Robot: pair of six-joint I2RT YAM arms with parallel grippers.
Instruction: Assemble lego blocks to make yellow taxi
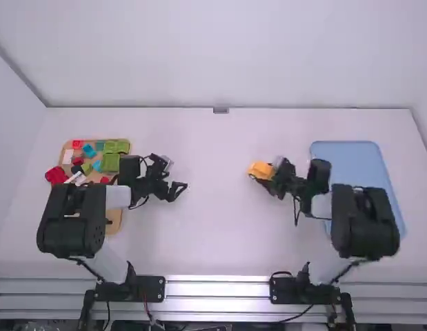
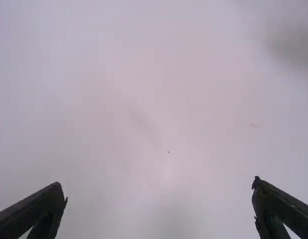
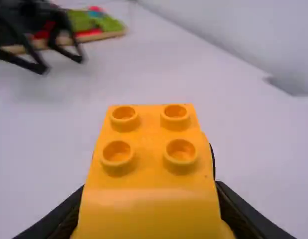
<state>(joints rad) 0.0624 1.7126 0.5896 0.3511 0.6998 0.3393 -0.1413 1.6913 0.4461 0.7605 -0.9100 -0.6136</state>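
Clamping yellow block [image 3: 151, 174] by its sides in my right jaws, lower centre of right wrist view; likely light, stiff, slick. Left jaws hanging apart.

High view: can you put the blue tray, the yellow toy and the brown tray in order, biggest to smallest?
1. Blue tray
2. Brown tray, partly hidden
3. Yellow toy, much the smallest

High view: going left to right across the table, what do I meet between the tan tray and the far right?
Tan tray of blocks → open left claw → yellow piece gripped by the right claw → blue tray.
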